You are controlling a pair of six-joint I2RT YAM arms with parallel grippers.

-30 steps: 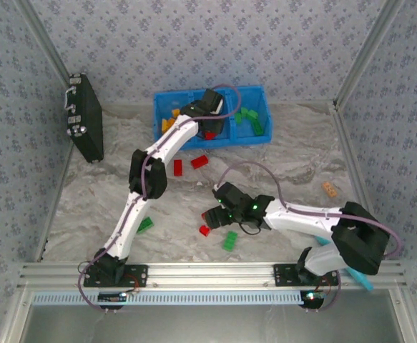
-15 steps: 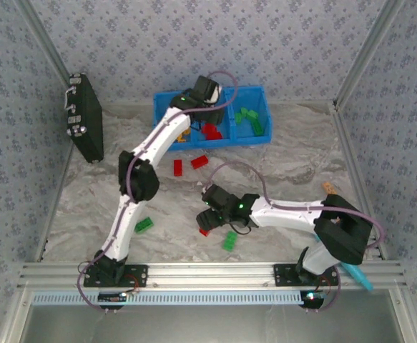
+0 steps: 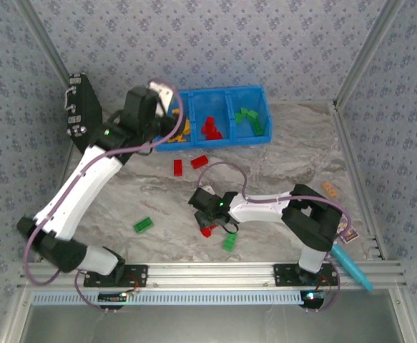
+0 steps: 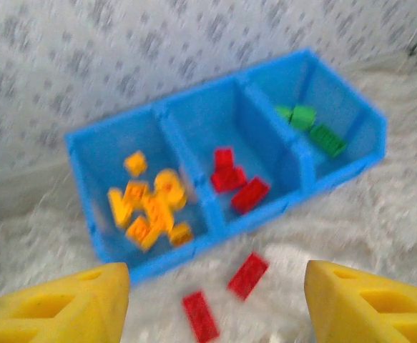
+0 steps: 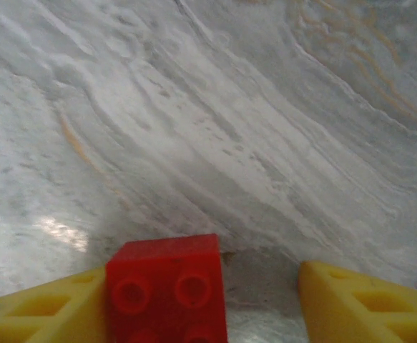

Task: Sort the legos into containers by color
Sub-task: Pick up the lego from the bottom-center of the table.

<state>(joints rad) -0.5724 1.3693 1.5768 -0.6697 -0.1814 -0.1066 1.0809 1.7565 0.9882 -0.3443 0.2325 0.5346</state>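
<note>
In the overhead view the right gripper [image 3: 207, 224] sits low in the centre of the frame, down on the marbled table [image 3: 287, 157], with a red brick [image 3: 206, 231] at its tips. In the right wrist view that brick lies at the bottom edge, left of centre, studs showing. It is pressed against the left-hand finger [image 5: 51, 307], while the right-hand finger [image 5: 365, 304] stands apart from it with bare table between. So the jaws straddle the brick at a middling width and do not yet pinch it. A green brick [image 3: 229, 243] lies just below and right of this gripper, and another green one [image 3: 144, 225] lies well to its left. The left gripper [image 3: 159, 95] is in the upper left of the overhead view, at the left end of the blue bin [image 3: 222, 91]. In the left wrist view its yellow fingers [image 4: 58, 307] fill the two lower corners, spread wide with nothing held between them. The bin lies above them across the middle of the frame, somewhat blurred. Its left compartment holds orange-yellow bricks [image 4: 147, 211], the middle one red bricks [image 4: 233, 182] and the right one green bricks [image 4: 308, 125]. Two loose red bricks [image 4: 247, 275] lie on the table just in front of the bin, at lower centre between the fingers in the picture.
</note>
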